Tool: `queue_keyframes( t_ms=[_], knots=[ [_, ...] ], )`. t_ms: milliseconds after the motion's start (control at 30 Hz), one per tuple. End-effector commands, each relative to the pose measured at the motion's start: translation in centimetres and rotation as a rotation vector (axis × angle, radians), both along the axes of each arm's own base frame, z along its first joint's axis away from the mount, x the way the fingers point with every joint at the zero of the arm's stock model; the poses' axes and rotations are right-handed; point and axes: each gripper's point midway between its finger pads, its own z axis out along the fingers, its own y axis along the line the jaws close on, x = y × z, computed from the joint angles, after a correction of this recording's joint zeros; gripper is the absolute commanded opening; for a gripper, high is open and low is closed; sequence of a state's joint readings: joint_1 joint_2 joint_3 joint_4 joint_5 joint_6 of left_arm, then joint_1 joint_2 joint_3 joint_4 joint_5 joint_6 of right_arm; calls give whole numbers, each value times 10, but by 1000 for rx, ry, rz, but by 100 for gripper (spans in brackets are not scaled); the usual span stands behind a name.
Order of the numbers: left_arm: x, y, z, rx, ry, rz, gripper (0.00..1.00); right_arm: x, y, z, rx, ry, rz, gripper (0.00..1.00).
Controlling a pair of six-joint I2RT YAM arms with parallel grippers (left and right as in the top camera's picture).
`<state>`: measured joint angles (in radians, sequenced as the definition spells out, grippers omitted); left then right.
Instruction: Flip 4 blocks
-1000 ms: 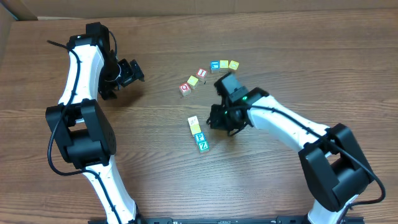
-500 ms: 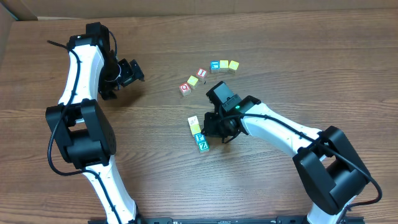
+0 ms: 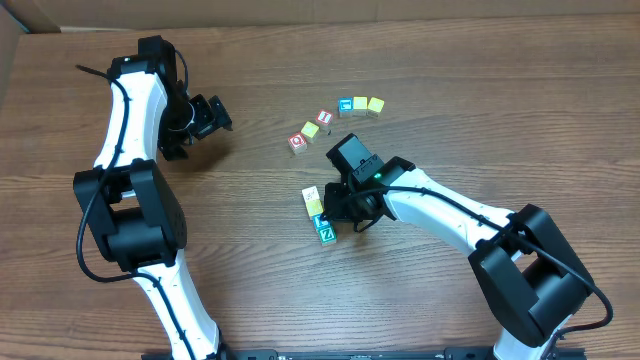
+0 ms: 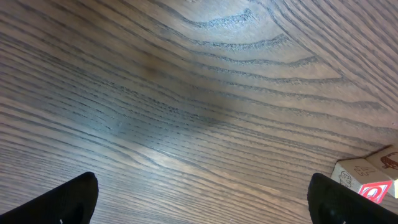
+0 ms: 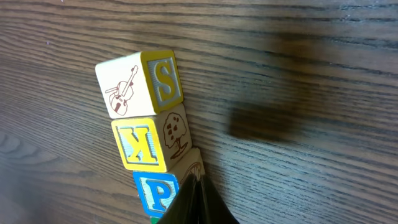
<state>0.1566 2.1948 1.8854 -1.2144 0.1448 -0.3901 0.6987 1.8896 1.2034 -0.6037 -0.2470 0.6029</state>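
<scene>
The right claw (image 5: 198, 200), pinched shut, sits at the blue P block (image 5: 157, 191); tipping it needs a sideways nudge. The left claw (image 3: 212, 117) hangs wide open.

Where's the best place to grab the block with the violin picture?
Probably pinch the violin block across its S face and the opposite face, coming down from above. The yellow K block sits against another side, so those two faces look free.

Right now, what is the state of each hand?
Left hand: open, holding nothing.
Right hand: closed, holding nothing, tip beside the blue P block.
</scene>
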Motion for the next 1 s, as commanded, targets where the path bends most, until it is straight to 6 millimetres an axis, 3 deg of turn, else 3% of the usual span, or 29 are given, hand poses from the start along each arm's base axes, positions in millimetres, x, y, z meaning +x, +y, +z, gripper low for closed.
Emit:
queue_keyframes(
  t_ms=[0, 567, 767, 967],
  knots=[
    [1, -2, 2, 7, -4, -7, 100, -4, 3, 3, 0, -14, 10, 4],
    [1, -2, 2, 8, -4, -7, 100, -9, 8, 3, -1, -13, 28, 4],
    [1, -2, 2, 7, -4, -7, 100, -1, 0, 1, -44, -49, 5, 4],
    [1, -2, 2, 7, -4, -7, 100, 7, -7, 12, -55, -42, -21, 4]
  ],
)
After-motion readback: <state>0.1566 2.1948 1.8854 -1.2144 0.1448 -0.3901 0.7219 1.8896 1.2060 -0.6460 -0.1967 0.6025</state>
